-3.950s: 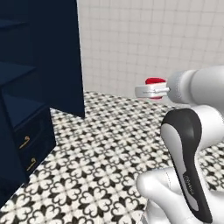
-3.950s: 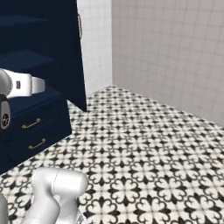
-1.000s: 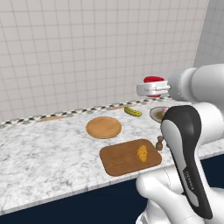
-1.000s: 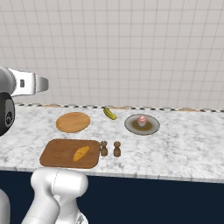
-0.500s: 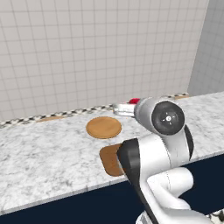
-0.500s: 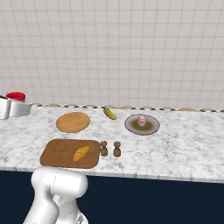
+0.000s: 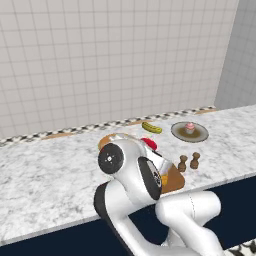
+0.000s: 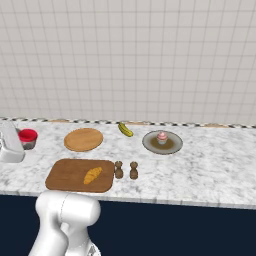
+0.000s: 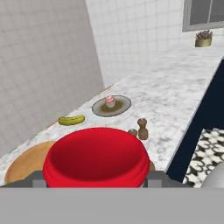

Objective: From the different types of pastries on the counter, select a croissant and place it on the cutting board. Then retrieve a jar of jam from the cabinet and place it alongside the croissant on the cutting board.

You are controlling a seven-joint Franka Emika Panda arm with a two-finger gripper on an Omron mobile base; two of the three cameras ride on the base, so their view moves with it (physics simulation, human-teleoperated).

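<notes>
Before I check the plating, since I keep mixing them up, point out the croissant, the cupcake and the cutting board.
croissant (image 8: 92, 175), right base view, its middle.
cupcake (image 8: 162, 137), right base view, its pink top.
cutting board (image 8: 65, 174), right base view, bare wood left of the croissant.

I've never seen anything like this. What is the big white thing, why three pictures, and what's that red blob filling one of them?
The white thing is a robot arm in a computer-drawn kitchen. Two pictures come from cameras behind it, left and right. The third camera sits on its hand, so the red blob is the lid of a jar of jam held in its gripper. On the marbled counter lie a cutting board with a croissant on it, a round wooden plate, a yellow banana, a cupcake on a dark plate, and two small brown shakers.
</notes>
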